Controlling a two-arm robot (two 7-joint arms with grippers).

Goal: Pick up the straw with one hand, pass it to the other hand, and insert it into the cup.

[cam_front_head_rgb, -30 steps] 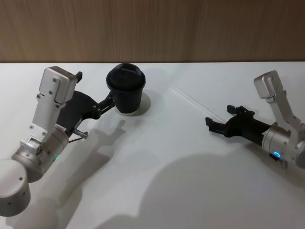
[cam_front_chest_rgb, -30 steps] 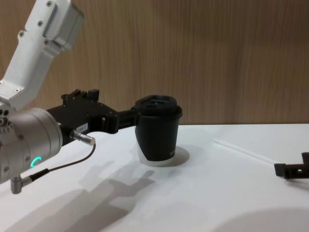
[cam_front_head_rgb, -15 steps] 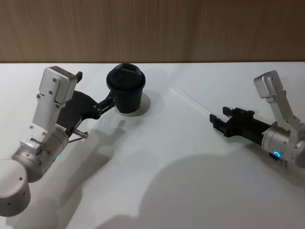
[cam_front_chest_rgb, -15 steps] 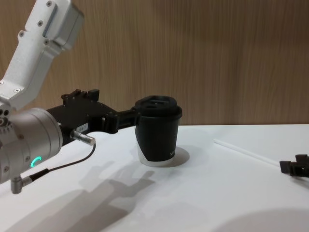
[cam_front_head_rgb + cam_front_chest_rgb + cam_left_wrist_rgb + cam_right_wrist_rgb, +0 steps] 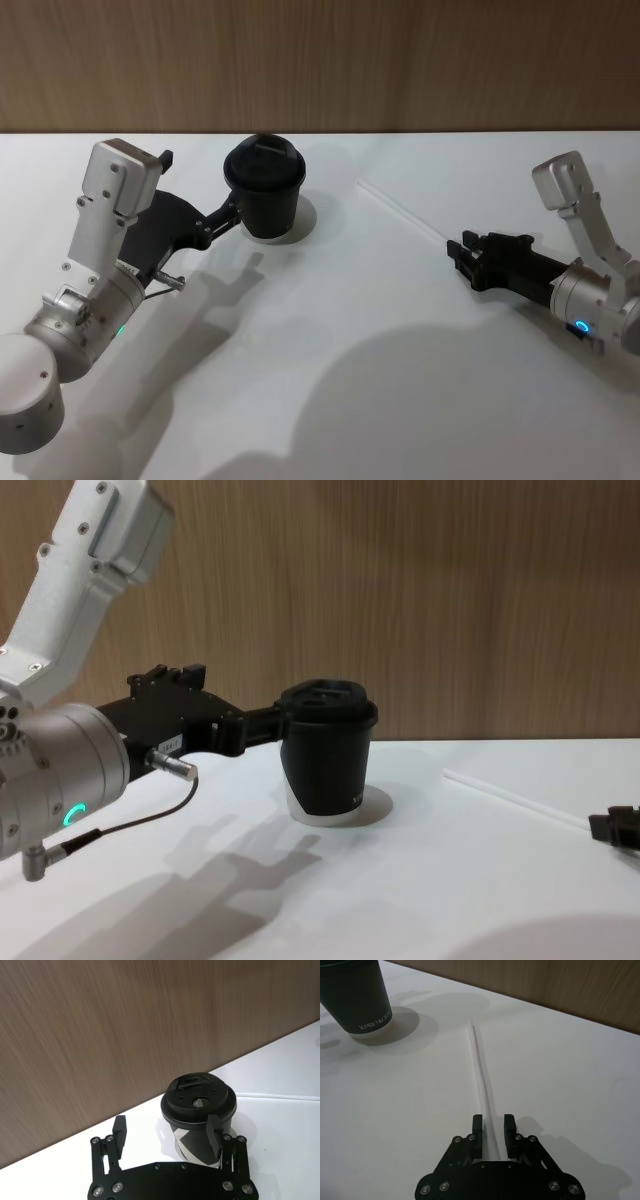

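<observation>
On the table (image 5: 330,300), the straw (image 5: 479,1067) points from right gripper (image 5: 493,1122) toward the cup (image 5: 264,190), its near end between narrowly spread fingers, unpinched. Left gripper (image 5: 167,1130) hangs spread wide by the cup.

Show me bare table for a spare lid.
Widest free patch: front centre of the table, between both arms. Smaller gap between cup and straw. Crowded where left gripper is at the cup and right gripper straddles the straw.

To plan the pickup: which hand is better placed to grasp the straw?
The right hand: its open fingers straddle the straw's near end. The left hand is open beside the cup.
</observation>
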